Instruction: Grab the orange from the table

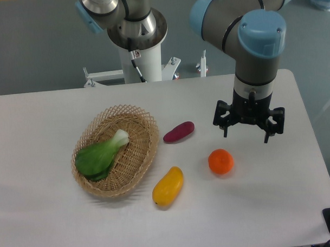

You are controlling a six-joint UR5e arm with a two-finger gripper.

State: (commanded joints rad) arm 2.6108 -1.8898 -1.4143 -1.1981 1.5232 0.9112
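Observation:
The orange is a small round bright-orange fruit lying on the white table, right of centre. My gripper hangs above the table, pointing down, up and to the right of the orange and apart from it. Its two fingers are spread wide and hold nothing.
A woven wicker basket at the left holds a green leafy vegetable. A purple sweet potato lies left of the gripper. A yellow-orange mango-like fruit lies left of the orange. The table's right edge is near.

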